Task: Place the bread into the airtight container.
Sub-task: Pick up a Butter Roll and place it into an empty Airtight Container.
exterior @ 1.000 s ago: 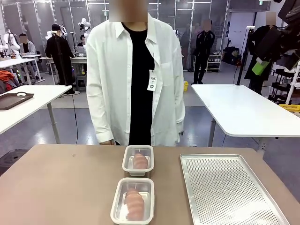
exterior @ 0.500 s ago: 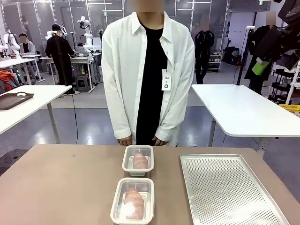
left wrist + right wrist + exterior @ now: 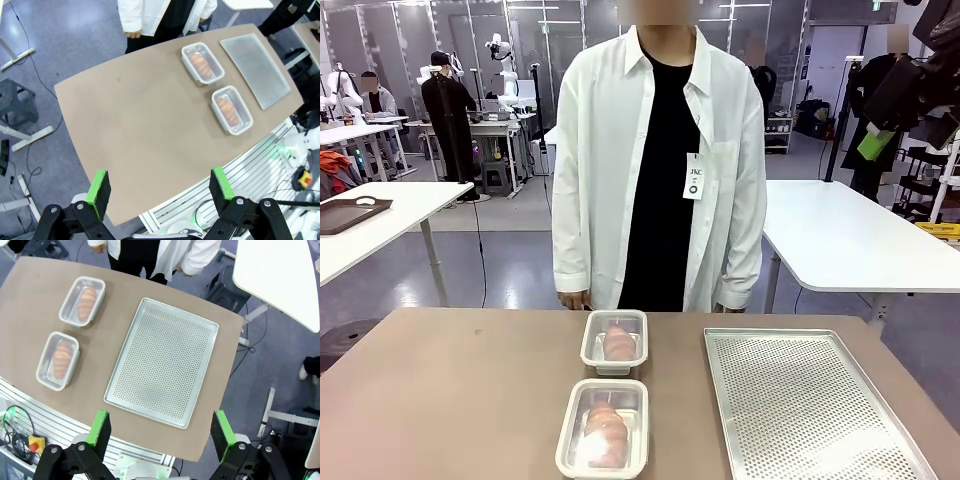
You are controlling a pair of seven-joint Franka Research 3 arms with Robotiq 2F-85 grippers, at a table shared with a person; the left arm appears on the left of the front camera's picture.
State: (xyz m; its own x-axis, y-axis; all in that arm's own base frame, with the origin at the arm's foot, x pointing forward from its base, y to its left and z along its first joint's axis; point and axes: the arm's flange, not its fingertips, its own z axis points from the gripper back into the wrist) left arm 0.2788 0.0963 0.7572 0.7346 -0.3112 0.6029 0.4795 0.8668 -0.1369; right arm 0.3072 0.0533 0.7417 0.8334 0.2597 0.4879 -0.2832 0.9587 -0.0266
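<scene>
Front view: bread [image 3: 606,435] lies in the near box [image 3: 603,428], another in the far box [image 3: 614,342]; the tray [image 3: 810,405] sits right. The person [image 3: 660,170] has drifted right. Both grippers [image 3: 159,189] [image 3: 161,431] hang high, jaws apart; job looks finished.

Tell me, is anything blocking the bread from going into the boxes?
No. Both golden bread rolls already lie inside the two clear plastic airtight containers, which have no lids on.

Robotics lab — white worktables [image 3: 840,235], grey floor, background workstations
</scene>
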